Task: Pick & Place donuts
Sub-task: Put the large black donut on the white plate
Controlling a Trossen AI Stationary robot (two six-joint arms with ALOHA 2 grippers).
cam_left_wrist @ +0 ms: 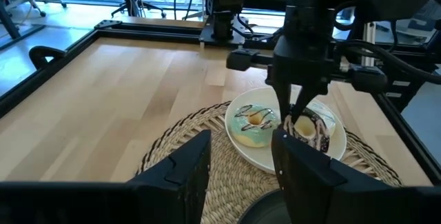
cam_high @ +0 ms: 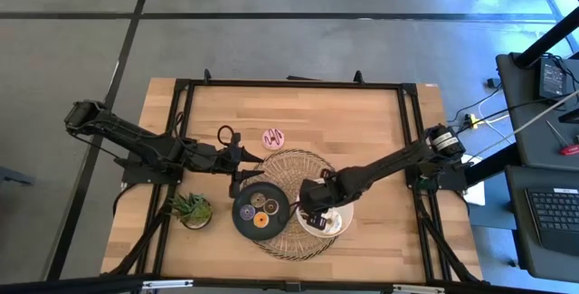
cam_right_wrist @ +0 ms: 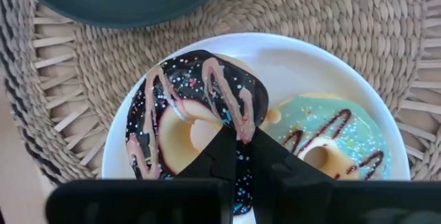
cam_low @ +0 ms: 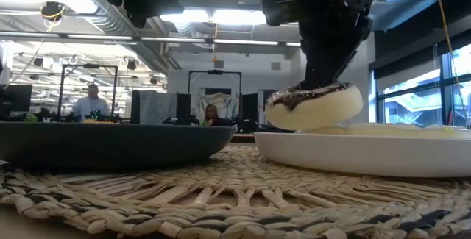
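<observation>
We are holding the right pincer clamped on the rim of the chocolate-and-white donut, one finger through its hole and the other outside its edge. In the low view this donut is hanging tilted, its lower edge at or just above the white plate; we cannot tell whether it is touching. The green donut is lying flat on the same plate, just beside the held one.

The white plate is sitting on a woven mat, with the black plate just beside it on that mat. Mini donuts are lying on the black plate; one is purple, one orange and two brownish.

We are keeping the left pincer near the black plate, on its far side in the high view, with its fingers standing apart and holding nothing.

A small potted plant is standing on the table beside the black plate. Farther back, the pink donut is lying alone on the bare table, just beyond the mat's edge.

In the room behind, two people are sitting at desks.
</observation>
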